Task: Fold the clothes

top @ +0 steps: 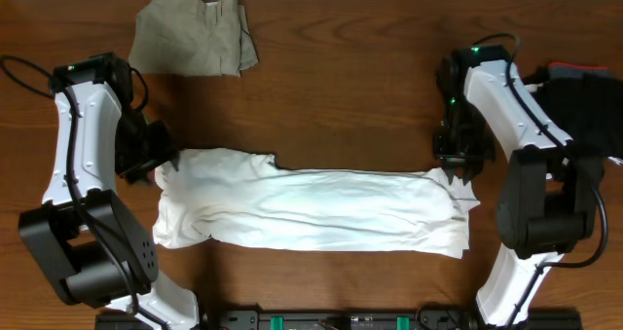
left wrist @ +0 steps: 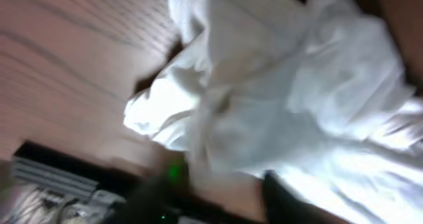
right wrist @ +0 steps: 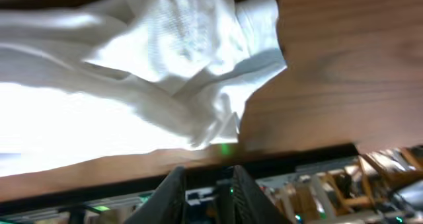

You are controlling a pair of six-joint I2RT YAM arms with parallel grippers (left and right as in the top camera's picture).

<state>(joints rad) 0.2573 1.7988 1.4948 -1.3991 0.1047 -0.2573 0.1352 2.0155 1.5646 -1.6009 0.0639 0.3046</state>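
On the brown wooden table (top: 350,116), the white shirt (top: 311,208) lay across the middle as a long band, seemingly folded lengthwise but not yet crosswise. The tan trousers (top: 195,33) sat folded apart. The right gripper (right wrist: 206,171) hung empty, fingers slightly apart, at one end. The left gripper (top: 156,165) was partly open and empty.

Overhead sharp, evenly lit. Both wrist views blurred; white T-shirt (left wrist: 284,105) blown out, glare strongest along its lower folds.
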